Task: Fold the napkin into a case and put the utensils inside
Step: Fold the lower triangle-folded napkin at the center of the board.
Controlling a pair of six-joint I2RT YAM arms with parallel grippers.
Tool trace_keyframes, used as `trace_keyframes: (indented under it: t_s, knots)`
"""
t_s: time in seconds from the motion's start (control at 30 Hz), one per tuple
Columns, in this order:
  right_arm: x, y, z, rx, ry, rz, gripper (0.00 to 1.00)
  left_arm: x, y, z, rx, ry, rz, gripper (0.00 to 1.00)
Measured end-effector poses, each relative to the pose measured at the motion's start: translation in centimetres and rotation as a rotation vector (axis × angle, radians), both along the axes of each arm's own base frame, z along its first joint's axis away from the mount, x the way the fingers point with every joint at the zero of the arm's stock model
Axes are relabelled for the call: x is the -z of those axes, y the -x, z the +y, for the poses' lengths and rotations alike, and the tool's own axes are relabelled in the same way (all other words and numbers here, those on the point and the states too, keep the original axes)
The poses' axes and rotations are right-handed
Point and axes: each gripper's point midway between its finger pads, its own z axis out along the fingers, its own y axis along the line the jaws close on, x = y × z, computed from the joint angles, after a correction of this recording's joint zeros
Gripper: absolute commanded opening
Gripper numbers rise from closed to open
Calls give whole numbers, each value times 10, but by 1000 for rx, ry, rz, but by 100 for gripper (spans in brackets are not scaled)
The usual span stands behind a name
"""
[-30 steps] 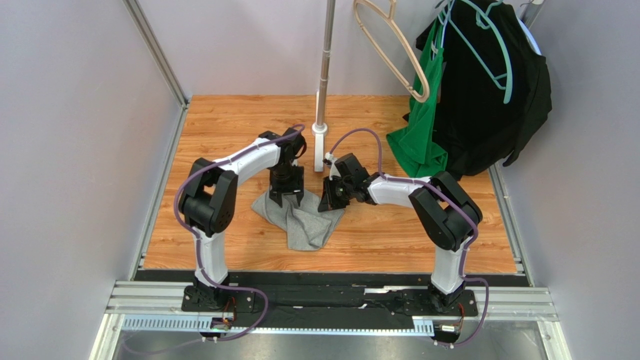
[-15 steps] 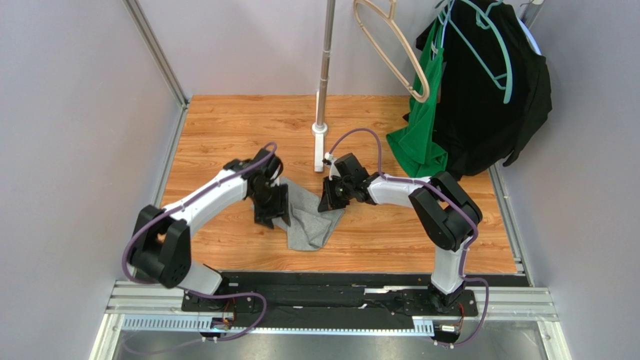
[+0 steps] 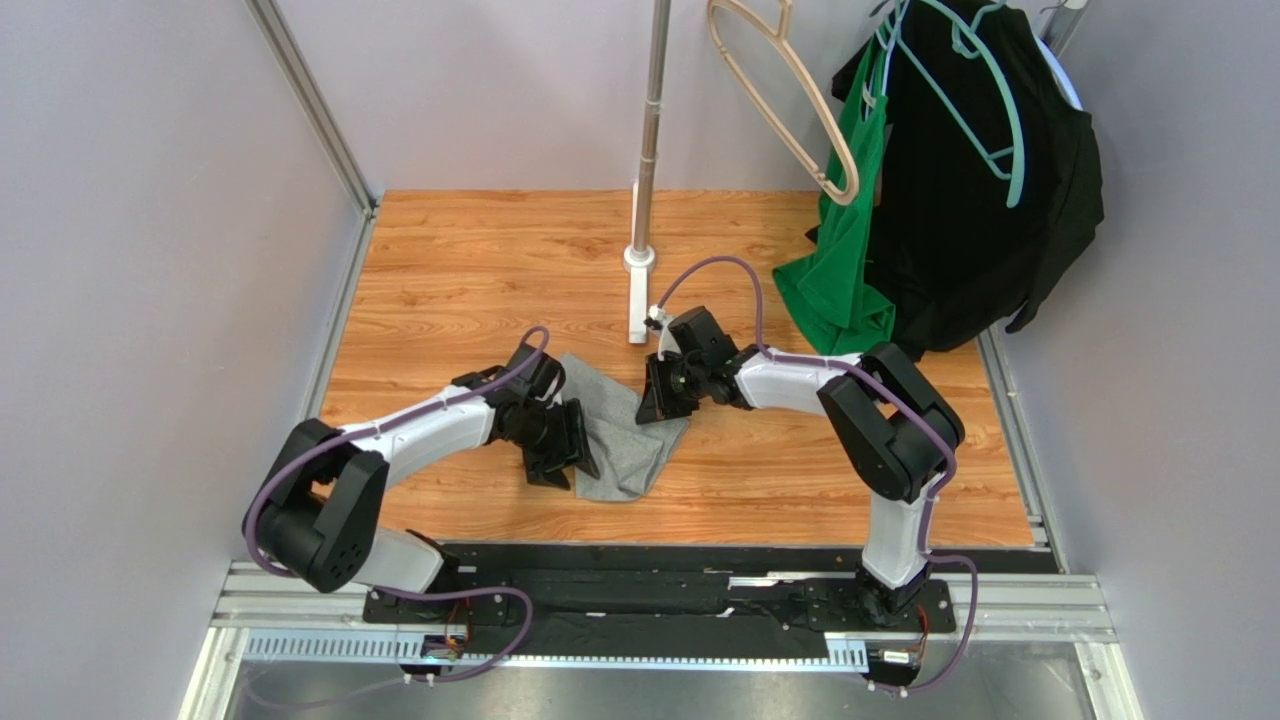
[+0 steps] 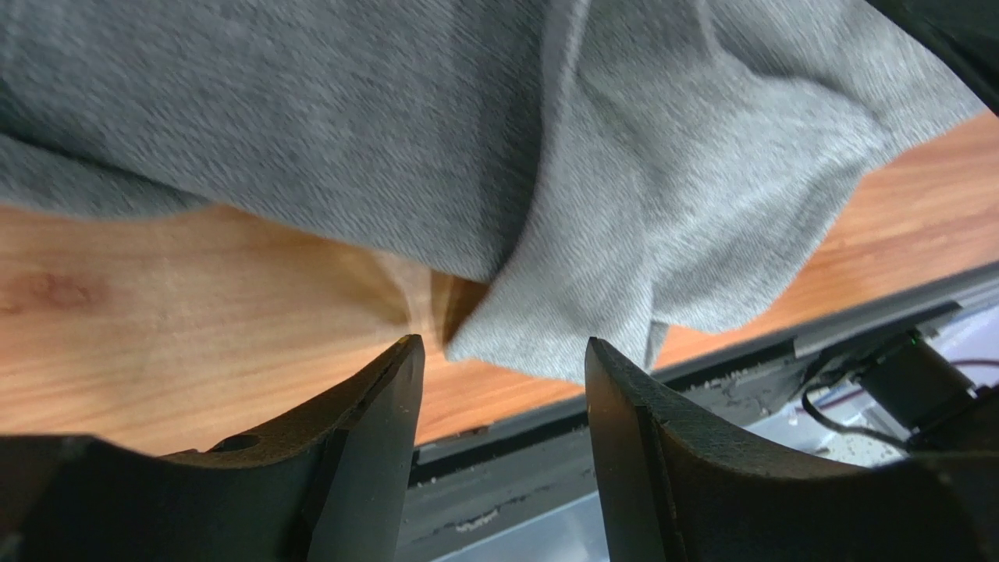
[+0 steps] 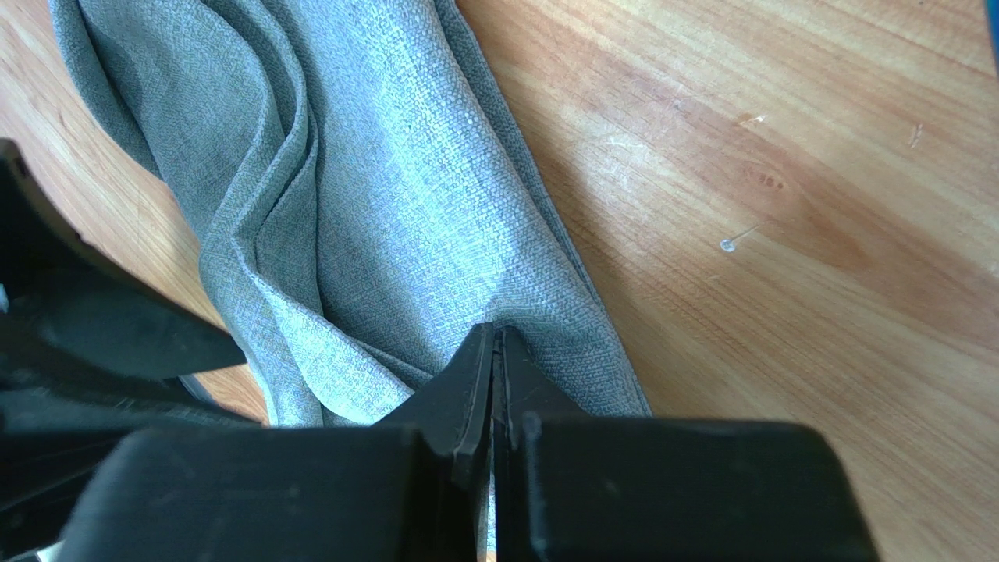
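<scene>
The heather-grey napkin [image 3: 619, 438] lies bunched and creased on the wooden table [image 3: 451, 255], not as a case. My right gripper [image 3: 658, 399] is shut on the napkin's far right edge; in the right wrist view its jaws [image 5: 494, 336] meet with the cloth [image 5: 352, 176] pinched at their tips. My left gripper [image 3: 553, 446] is open at the napkin's left side. In the left wrist view a low corner of the cloth [image 4: 657, 152] hangs just beyond the gap between its fingertips [image 4: 498, 345], with nothing held. The utensils are out of view.
A metal pole on a white foot [image 3: 642, 270] stands just behind the napkin. A green garment [image 3: 842, 278] and a black garment [image 3: 977, 195] hang at the back right with hangers. The table's near edge and black rail [image 3: 661, 558] run close in front of the napkin.
My left arm has swung from the napkin's far side round to its left, nearer the front edge, staying open. The right gripper has held still on the cloth.
</scene>
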Motion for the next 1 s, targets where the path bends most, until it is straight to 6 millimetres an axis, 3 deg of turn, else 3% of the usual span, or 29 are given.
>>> trace_keyframes:
  t_s: [0.17, 0.27, 0.4, 0.43, 0.67, 0.9, 1.0]
  knots:
    - [0, 0, 0, 0, 0, 0, 0, 11, -5, 2, -18, -22, -2, 62]
    - [0, 0, 0, 0, 0, 0, 0, 10, -8, -3, -19, -4, -13, 52]
    - [0, 0, 0, -1, -1, 0, 0, 12, -12, -7, -25, 20, -29, 9]
    - [0, 0, 0, -1, -1, 1, 0, 13, -12, -7, -29, 21, -28, 6]
    - [0, 0, 0, -2, -2, 1, 0, 5, -12, -13, -16, 48, -33, 1]
    - [0, 0, 0, -2, -2, 2, 0, -46, -41, -49, 35, 140, -120, 0]
    - [0, 1, 1, -2, -3, 4, 0, -51, -53, -63, 51, 152, -114, 4]
